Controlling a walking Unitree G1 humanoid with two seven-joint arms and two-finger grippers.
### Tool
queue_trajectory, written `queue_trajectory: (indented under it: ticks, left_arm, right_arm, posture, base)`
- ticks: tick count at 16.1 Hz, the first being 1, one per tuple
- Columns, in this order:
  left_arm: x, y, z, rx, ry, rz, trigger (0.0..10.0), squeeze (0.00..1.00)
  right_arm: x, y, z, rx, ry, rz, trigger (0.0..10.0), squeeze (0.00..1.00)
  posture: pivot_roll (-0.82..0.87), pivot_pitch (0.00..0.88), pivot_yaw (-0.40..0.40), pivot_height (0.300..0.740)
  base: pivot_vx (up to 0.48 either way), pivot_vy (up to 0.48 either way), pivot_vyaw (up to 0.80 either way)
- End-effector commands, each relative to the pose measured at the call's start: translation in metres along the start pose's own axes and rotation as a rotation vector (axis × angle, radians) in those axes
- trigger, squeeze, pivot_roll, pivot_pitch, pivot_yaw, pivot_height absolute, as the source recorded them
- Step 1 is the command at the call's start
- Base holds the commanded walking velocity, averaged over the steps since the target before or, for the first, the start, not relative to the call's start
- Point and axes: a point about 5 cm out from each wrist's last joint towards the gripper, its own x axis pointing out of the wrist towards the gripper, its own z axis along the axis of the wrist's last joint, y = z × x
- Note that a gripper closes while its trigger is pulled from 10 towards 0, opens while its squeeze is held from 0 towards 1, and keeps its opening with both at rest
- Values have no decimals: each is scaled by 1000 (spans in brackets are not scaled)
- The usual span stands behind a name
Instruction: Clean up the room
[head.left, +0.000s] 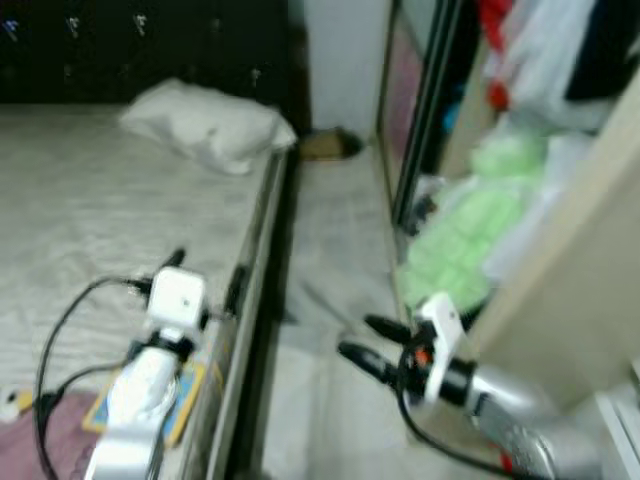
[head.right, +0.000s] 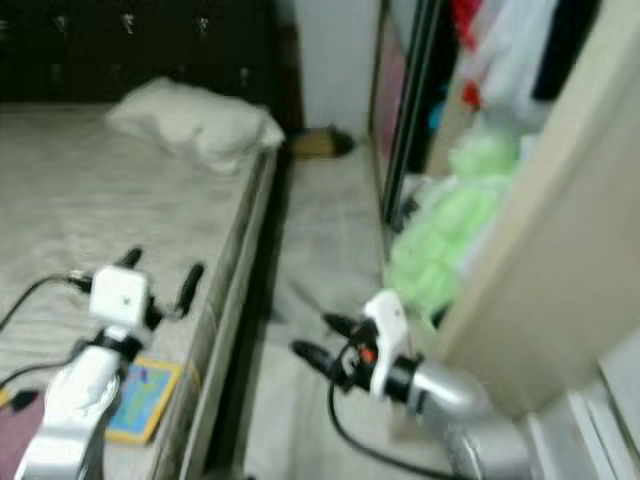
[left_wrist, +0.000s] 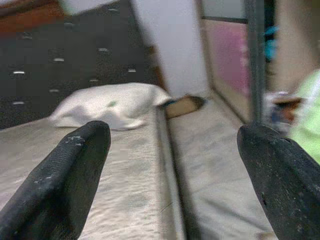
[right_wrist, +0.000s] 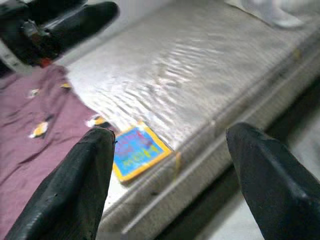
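Through the head camera, the robot stood by the bed (head.left: 90, 210), and the likeliest job in hand was the yellow-edged book (head.right: 143, 398) lying near the bed's edge, just beside a purple cloth (head.left: 60, 430). Doing it well meant steadying first, since the picture was blurred, then coming down square over the book with the fingers wide. The left gripper (head.right: 160, 275) hovered over the bed's near side, fingers spread and pointing toward the pillow (head.left: 205, 125) at the bed's far end. The right gripper (head.left: 372, 345) hung off the bed, high over the floor strip between bed and wardrobe, spread too and empty. In the left wrist view, the fingers (left_wrist: 65, 175) framed the pillow. In the right wrist view, open fingers (right_wrist: 75, 185) looked across at the book on the bed's edge, beside the purple cloth.
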Motion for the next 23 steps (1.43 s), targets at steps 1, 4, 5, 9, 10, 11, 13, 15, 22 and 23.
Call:
queue_trajectory:
  ticks: [1, 4, 5, 9, 10, 11, 13, 15, 22, 23]
  left_arm:
    - [2, -4, 3, -7, -11, -14, 10000, 0]
    - [2, -5, 3, -6, -11, -20, 10000, 0]
    - [3, -5, 4, -5, -11, -20, 10000, 0]
    - [2, -4, 3, -2, -6, 9, 10000, 0]
    - [2, -4, 3, -8, 2, 22, 10000, 0]
    - [2, -3, 2, -15, 9, 31, 10000, 0]
    - [2, -3, 2, -15, 15, 36, 10000, 0]
    - [2, -5, 3, -11, 4, 21, 10000, 0]
    - [2, -7, 4, -12, 2, 5, 10000, 0]
    - [2, -6, 4, -13, 0, 5, 10000, 0]
  right_arm:
    - [-4, -3, 3, -6, -10, -14, 10000, 0]
    - [2, -22, 13, -101, -54, -172, 10000, 0]
    - [2, -27, 16, -105, -74, -223, 10000, 0]
    - [0, -47, 28, -155, -178, -508, 10000, 0]
    - [0, -48, 28, -167, -192, -535, 10000, 0]
    - [0, -50, 28, -174, -198, -554, 10000, 0]
    - [1, -51, 29, -179, -211, -577, 10000, 0]
    - [1, -52, 29, -184, -217, -587, 10000, 0]
    - [2, -55, 33, -212, -236, -612, 10000, 0]
    - [2, -55, 33, -213, -237, -614, 10000, 0]
  posture:
    - [-40, 0, 19, 740]
    - [-45, 0, 19, 740]
    - [-44, 0, 18, 740]
    - [-43, 0, 18, 740]
    - [-42, 0, 18, 740]
    - [-44, 0, 18, 740]
    - [-45, 0, 18, 740]
    - [-43, 0, 17, 740]
    - [-41, 0, 16, 740]
    - [-41, 0, 16, 740]
  base:
    - [0, 0, 800]
    - [0, 0, 800]
    - [0, 0, 800]
    - [0, 0, 800]
    - [0, 0, 800]
    - [0, 0, 800]
    - [0, 0, 800]
    - [0, 0, 800]
    - [0, 0, 800]
    - [0, 0, 800]
